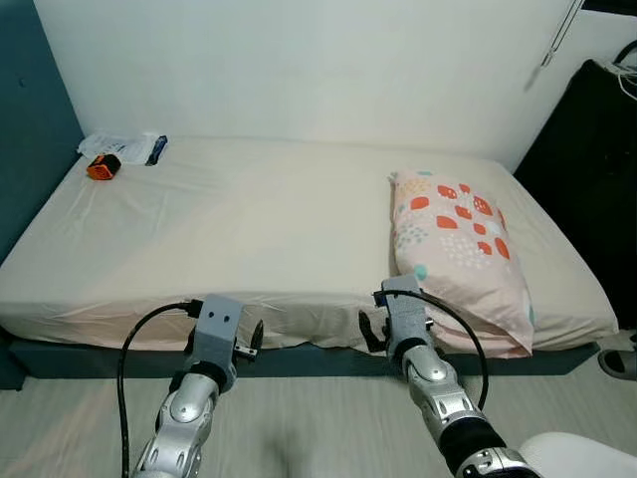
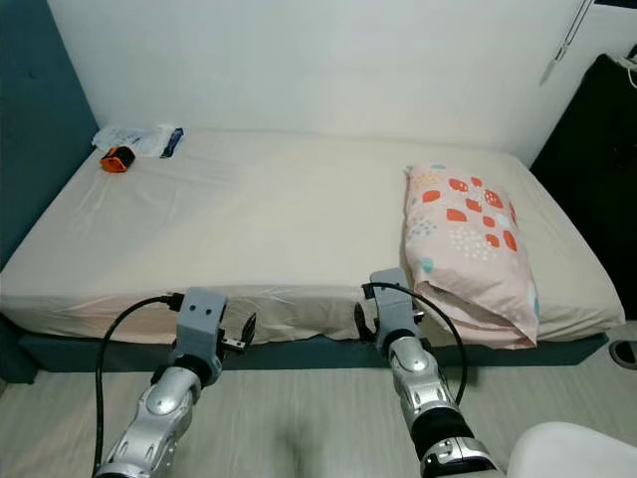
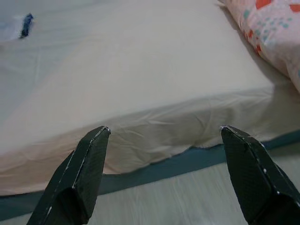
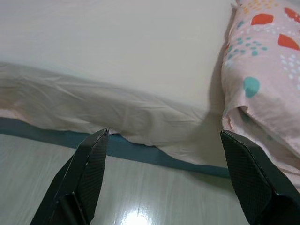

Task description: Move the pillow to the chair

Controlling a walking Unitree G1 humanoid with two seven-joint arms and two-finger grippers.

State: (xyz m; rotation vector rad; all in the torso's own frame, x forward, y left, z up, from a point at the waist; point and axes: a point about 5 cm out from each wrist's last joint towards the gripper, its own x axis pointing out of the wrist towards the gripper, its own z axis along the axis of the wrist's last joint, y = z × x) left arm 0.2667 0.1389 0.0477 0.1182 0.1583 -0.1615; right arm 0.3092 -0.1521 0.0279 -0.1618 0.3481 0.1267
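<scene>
I stand at the near long edge of the bed [image 1: 249, 229], both of my arms raised in front of me over the pale wood floor [image 2: 299, 408]. My left gripper [image 3: 164, 136] points at the cream sheet where it hangs over the near edge, its two black fingers [image 3: 79, 173] spread wide and holding nothing. My right gripper [image 4: 164, 136] is likewise released, its fingers [image 4: 248, 173] well apart, aimed at the near edge just beside the pillow [image 1: 458, 254]. The pillow lies at the right end of the bed, its long side running from the near edge toward the far edge; it is pink-white with red and teal spots, and its near end slightly overhangs the mattress edge. Neither gripper touches it. At the far left corner of the bed sit a small orange and black object [image 1: 103, 166] and a white packet with a dark blue end [image 1: 127, 147], touching or just beside each other. A dark blue-green wall [image 1: 30, 119] stands at the left end, a black shape [image 1: 587, 169] beyond the right end.
</scene>
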